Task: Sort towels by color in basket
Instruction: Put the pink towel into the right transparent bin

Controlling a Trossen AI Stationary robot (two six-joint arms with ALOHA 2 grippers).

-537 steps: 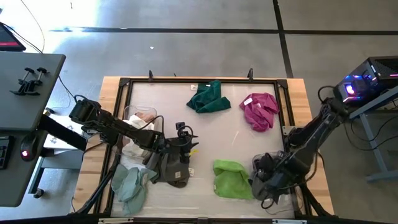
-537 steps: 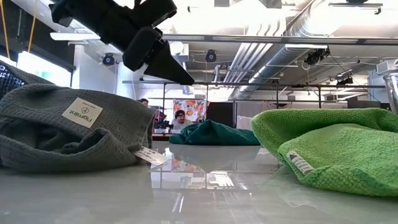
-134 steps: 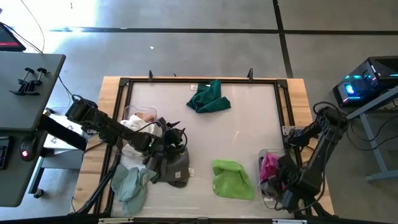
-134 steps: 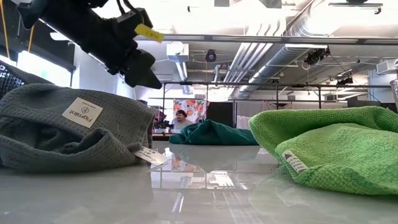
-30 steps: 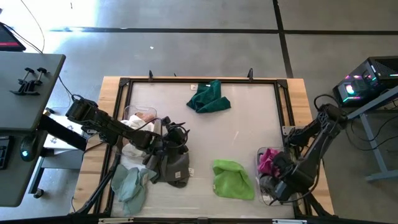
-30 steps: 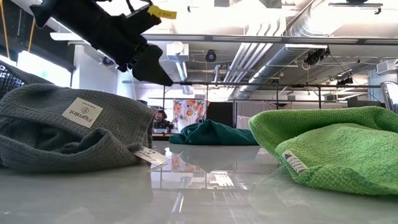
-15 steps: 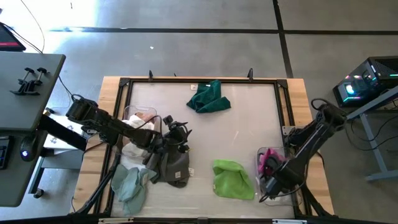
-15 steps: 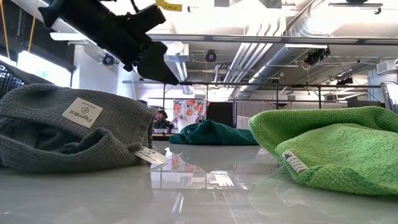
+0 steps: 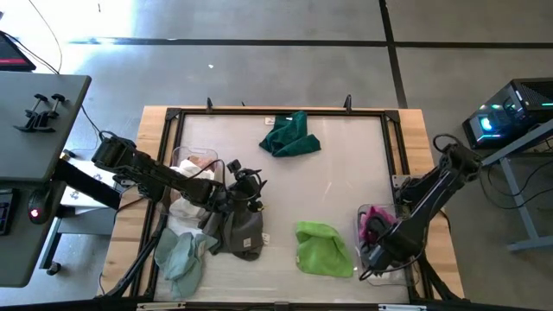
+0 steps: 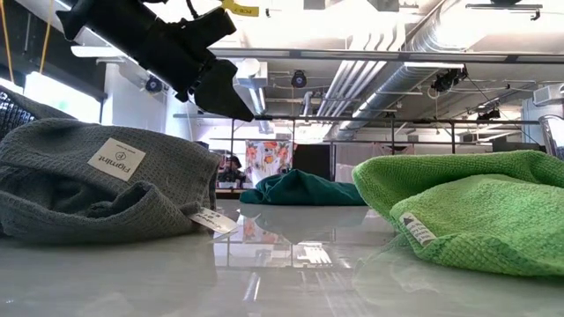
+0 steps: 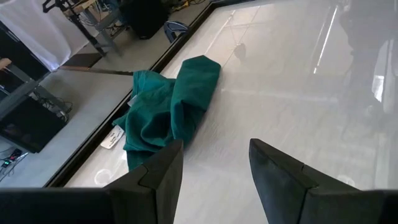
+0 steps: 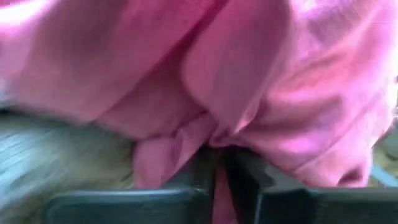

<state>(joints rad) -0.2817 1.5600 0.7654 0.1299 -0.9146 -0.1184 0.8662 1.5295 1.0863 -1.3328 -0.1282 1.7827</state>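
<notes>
My right gripper is down in the clear basket at the table's near right, shut on the magenta towel. My left gripper hangs open above the grey towel, holding nothing; the low view shows it well above the table. The dark green towel lies on the table near the far edge, ahead of the left fingers. A lime green towel lies on the table near its front edge. A pale teal towel lies at the near left. My right gripper pinches a bunched fold of the magenta towel between its two fingers. The rest of the towel spreads out just ahead of the fingers and fills the wrist view. One layer or several, I cannot tell.
A second clear basket at the left holds white and pale pink cloths. A dark frame runs around the table top. The glossy middle of the table has free room. People stand far off in the room.
My right arm has swung so that its gripper sits a little farther toward the table's left inside the basket, still on the magenta towel. My left gripper has shifted slightly toward the table's right and stays open. The towels on the table have not moved.
</notes>
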